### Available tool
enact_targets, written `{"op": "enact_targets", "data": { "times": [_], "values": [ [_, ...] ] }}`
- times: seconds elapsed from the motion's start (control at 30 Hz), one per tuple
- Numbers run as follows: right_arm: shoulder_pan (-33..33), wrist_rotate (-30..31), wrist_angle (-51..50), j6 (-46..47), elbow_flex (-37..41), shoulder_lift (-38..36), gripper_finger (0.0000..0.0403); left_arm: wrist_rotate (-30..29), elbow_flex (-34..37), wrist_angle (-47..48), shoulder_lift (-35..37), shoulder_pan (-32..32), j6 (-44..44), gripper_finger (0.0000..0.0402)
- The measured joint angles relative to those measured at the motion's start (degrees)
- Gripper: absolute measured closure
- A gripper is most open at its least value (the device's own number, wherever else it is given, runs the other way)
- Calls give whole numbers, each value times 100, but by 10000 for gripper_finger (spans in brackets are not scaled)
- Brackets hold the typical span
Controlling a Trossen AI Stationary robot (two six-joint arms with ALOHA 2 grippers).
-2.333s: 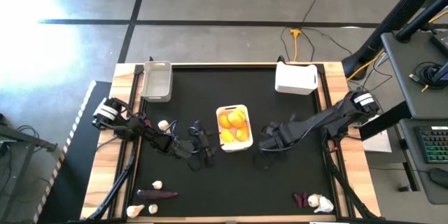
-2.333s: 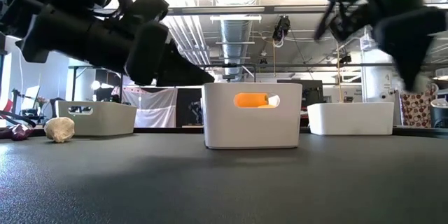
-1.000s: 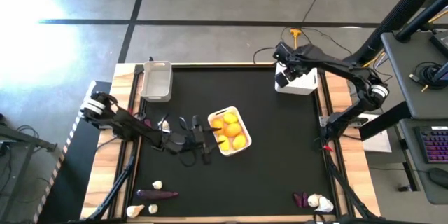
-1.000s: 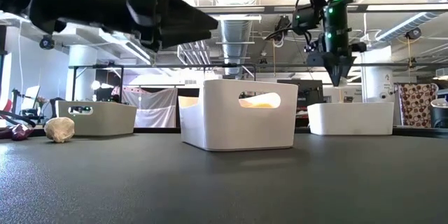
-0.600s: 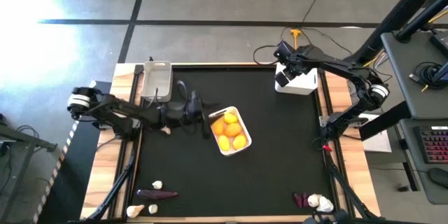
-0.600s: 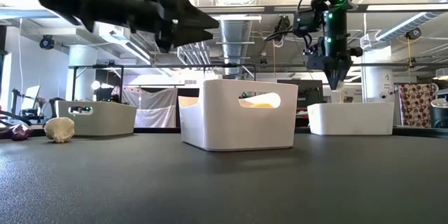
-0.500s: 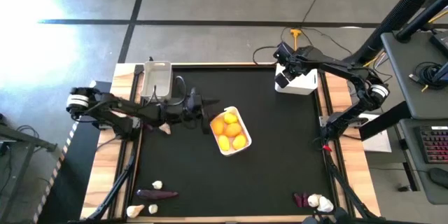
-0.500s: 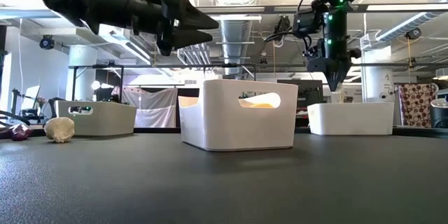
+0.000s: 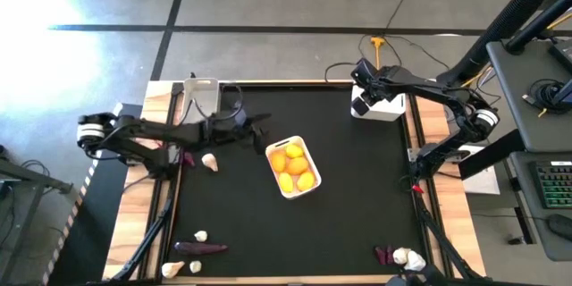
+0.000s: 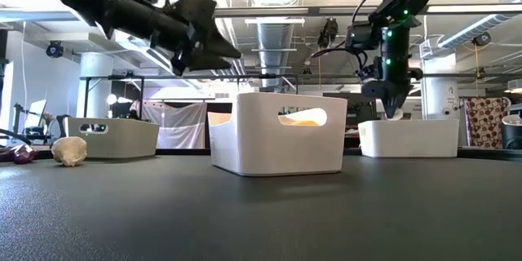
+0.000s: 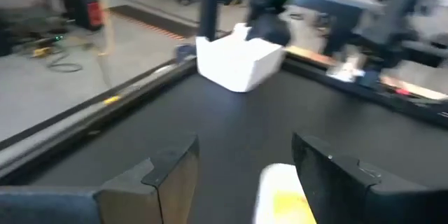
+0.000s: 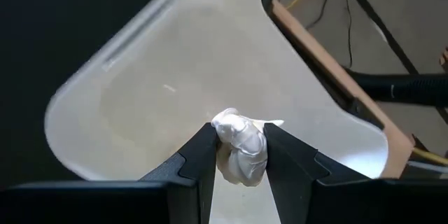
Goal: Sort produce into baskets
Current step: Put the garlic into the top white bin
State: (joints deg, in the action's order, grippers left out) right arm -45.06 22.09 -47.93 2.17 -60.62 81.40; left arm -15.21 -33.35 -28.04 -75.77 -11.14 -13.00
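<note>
— End effector of the right arm (image 12: 240, 155): what is clamped there?
— A white garlic bulb (image 12: 240, 145) is pinched between its fingers, hung just above the far right white basket (image 9: 379, 100). The bulb's lower part is visible between the fingers in the right wrist view, and from overhead the bulb cannot be made out at all.

— And the left end effector (image 9: 260, 126)?
— It is raised over the far left part of the desk (image 9: 357, 206), between the grey basket (image 9: 200, 96) and the centre basket (image 9: 294, 165). Its fingers are seen parted in the left wrist view with nothing between them. The grey basket's front edge is covered by the arm from overhead.

— Where is the remaining produce?
— Yellow and orange fruit (image 9: 292, 166) is piled in the centre basket. One garlic bulb (image 9: 210, 161) is lying left of it. Near the front left edge a purple vegetable (image 9: 201, 248) and three small bulbs (image 9: 201, 235) are found; at the front right another purple piece (image 9: 384, 255) and a bulb (image 9: 407, 257) are touching.
</note>
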Motion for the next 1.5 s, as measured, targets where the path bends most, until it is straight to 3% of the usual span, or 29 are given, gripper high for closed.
{"op": "enact_targets", "data": {
  "times": [0.23, 0.7, 0.9, 1.27, 1.5],
  "values": [
    [4, -3, 497, -357, 0, -37, 301, 59, -257, 47, -463, -1026, 181, 194],
    [-418, 37, 699, -175, 4, 122, 301, 237, -3, 119, -476, -1300, -52, 194],
    [-759, 22, 776, 87, 4, 597, 312, 296, -462, 713, -499, -1867, 40, 194],
    [-848, -428, 1076, -121, -329, 1464, 313, 530, -1709, 927, -1531, -2399, 926, 194],
    [-829, -1415, 1031, -295, -316, 1348, 312, 549, -1849, 1020, -1792, -2380, 1041, 194]
  ]
}}
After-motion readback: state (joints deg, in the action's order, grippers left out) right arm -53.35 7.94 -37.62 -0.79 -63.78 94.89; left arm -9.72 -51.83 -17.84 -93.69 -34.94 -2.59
